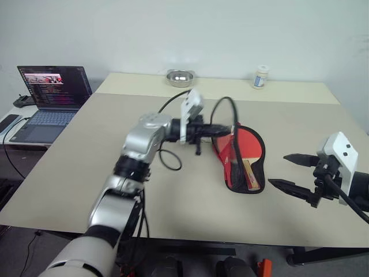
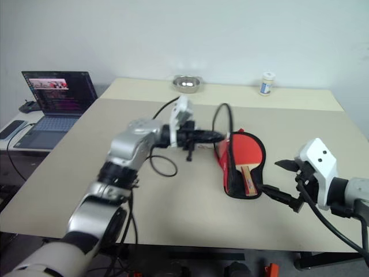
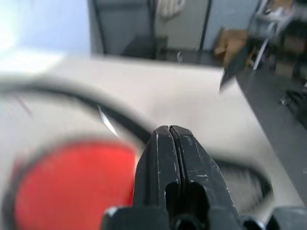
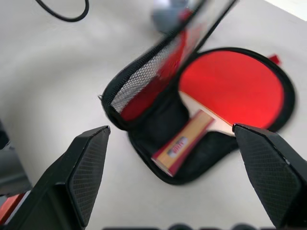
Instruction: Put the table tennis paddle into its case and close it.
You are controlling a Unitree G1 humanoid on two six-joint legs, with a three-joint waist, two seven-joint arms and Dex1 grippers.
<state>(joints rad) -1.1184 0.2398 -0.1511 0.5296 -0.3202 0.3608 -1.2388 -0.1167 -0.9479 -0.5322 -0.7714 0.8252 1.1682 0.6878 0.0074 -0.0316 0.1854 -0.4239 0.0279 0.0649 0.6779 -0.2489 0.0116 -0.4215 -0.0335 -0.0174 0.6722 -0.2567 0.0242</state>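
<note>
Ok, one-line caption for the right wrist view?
Open right gripper faces the table tennis paddle lying in its case, mesh flap raised.

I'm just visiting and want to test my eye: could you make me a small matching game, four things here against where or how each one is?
Things:
1. table tennis paddle
2. left hand
3. right hand
4. steel bowl

States:
a. fingers wide open, beside the case
b. lying inside the open case
c. at the table's far edge
d. fingers shut, at the case's raised flap

Pairs: 1-b, 2-d, 3-a, 4-c
</note>
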